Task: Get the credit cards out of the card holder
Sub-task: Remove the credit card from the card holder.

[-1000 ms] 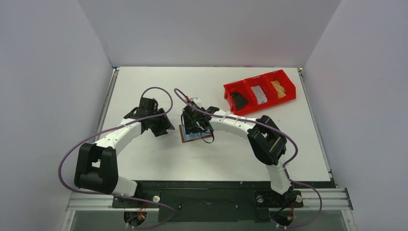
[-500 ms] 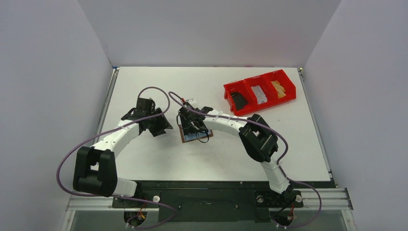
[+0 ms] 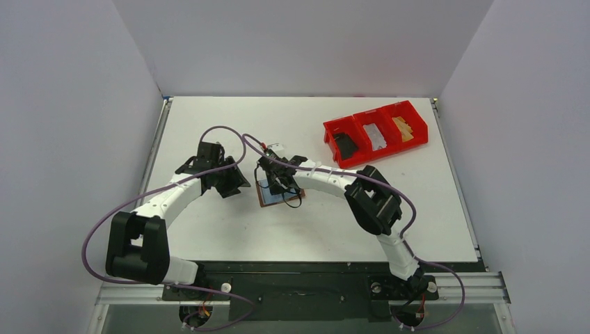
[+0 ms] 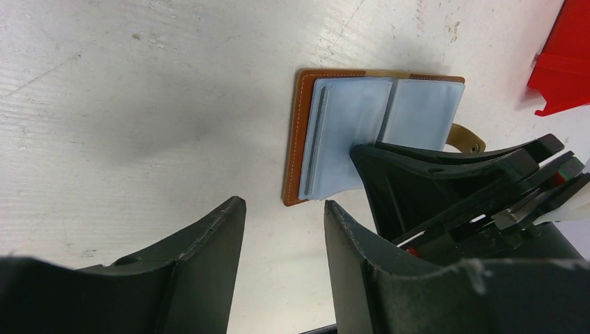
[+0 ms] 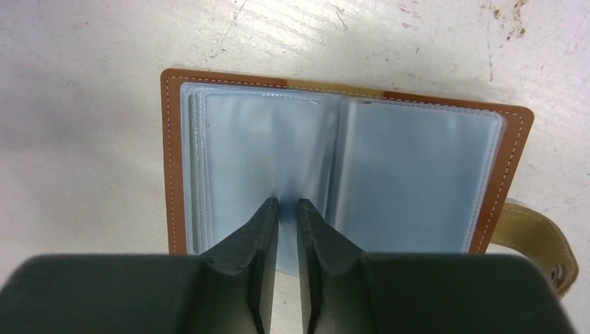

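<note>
The card holder (image 3: 267,198) lies open and flat on the table, with a brown leather border, pale grey-blue pockets (image 5: 410,174) and a tan tab (image 5: 539,240) at its right. It also shows in the left wrist view (image 4: 348,125). My right gripper (image 5: 287,202) stands over it, its jaws almost together with nothing between them, tips resting on the pockets near the fold. My left gripper (image 4: 282,202) is open and empty, just left of the holder (image 3: 233,184). A thin dark edge (image 4: 307,149) shows in the left pocket stack. No whole card shows in the holder.
A red three-compartment bin (image 3: 376,117) stands at the back right, holding a black flat item (image 3: 344,145), a grey one (image 3: 376,136) and a tan one (image 3: 401,128). Grey walls close in the table on three sides.
My right gripper and its arm have come down a little onto the holder, and its jaws have nearly closed. My left gripper has drawn back slightly left. Little has moved in the last half second.
</note>
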You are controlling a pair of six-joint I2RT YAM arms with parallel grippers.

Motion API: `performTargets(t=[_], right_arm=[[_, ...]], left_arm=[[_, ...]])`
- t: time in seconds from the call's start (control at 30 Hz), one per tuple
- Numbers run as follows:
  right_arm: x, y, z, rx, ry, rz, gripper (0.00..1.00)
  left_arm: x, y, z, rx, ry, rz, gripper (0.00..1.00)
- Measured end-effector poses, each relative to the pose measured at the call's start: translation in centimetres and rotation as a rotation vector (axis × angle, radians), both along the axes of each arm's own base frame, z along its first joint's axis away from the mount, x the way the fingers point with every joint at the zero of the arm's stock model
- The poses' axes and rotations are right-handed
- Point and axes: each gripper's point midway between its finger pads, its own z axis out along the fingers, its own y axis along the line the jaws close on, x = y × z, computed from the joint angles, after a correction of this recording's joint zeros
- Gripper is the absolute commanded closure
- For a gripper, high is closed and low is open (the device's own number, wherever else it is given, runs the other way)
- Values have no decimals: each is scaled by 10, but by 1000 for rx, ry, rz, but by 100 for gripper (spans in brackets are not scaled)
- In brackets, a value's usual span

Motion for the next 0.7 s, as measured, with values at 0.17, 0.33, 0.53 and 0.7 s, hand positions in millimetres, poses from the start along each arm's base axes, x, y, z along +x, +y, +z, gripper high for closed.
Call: performTargets(t=[0.17, 0.33, 0.53, 0.7], right_arm=[[3, 1, -3, 64, 29, -10, 100], [4, 2, -4, 224, 114, -31, 100], [1, 0, -4, 463, 246, -68, 100], [-8, 4, -4, 592, 334, -70, 100]], left_arm=[[0, -3, 0, -12, 3, -9, 57], [0, -8, -6, -32, 20, -28, 57], [-5, -20, -13, -40, 42, -71, 59], [-10, -34, -19, -48, 63, -115, 64]])
